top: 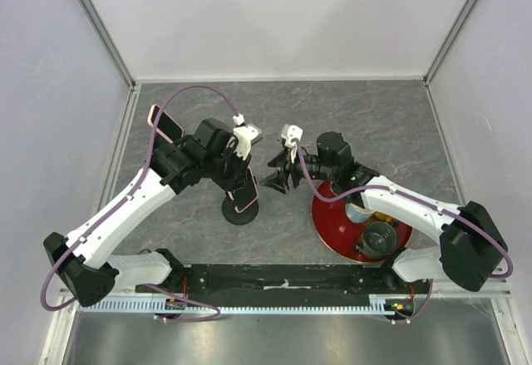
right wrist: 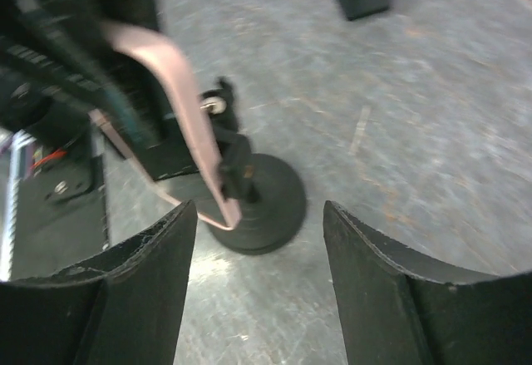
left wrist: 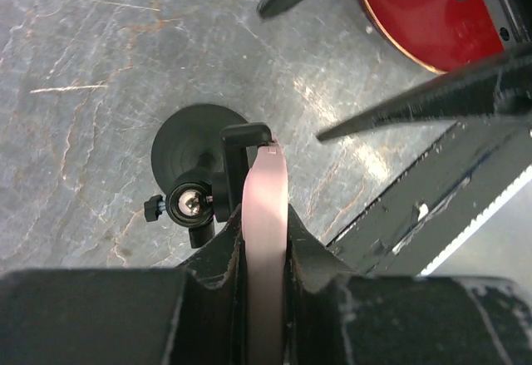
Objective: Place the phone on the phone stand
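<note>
The left gripper (left wrist: pixel 266 244) is clamping the phone (left wrist: pixel 268 182) edge-on between its fingers, holding it tilted over the stand (left wrist: pixel 179 149). The stand is sitting near the middle of the table (top: pixel 374 124). The phone's lower end is meeting the stand's hooked cradle, above the round base. The right gripper (right wrist: pixel 258 211) is hovering just beside the stand with its jaws standing wide apart, gripping nothing. A red plate (top: pixel 332 224) is lying under the right arm.

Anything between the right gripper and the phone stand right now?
Yes: the phone, held by the left gripper, separates the right gripper from the phone stand, clearest in the right wrist view.
</note>
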